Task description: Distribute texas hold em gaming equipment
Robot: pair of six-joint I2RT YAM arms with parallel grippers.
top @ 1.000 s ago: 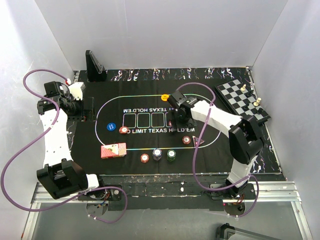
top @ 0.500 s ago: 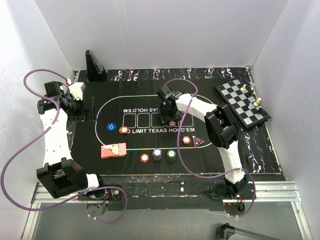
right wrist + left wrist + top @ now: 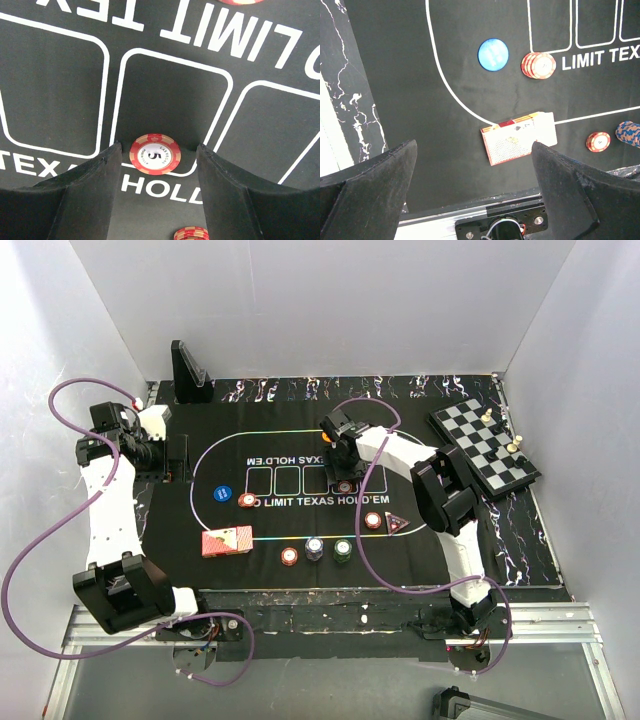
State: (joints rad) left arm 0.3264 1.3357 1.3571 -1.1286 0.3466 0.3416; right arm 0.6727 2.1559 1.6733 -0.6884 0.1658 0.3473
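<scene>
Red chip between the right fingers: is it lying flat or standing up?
Flat. The chip lies face up on the mat, its 5 showing; the right gripper straddles it, open.

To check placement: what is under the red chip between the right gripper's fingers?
The red chip lies flat on the black mat, over the white outline of a printed box. The outline's covered stretch is hidden.

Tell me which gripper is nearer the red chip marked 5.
Right. The right gripper straddles the red chip, a finger on each side; the left gripper hangs open at the left edge of the mat.
</scene>
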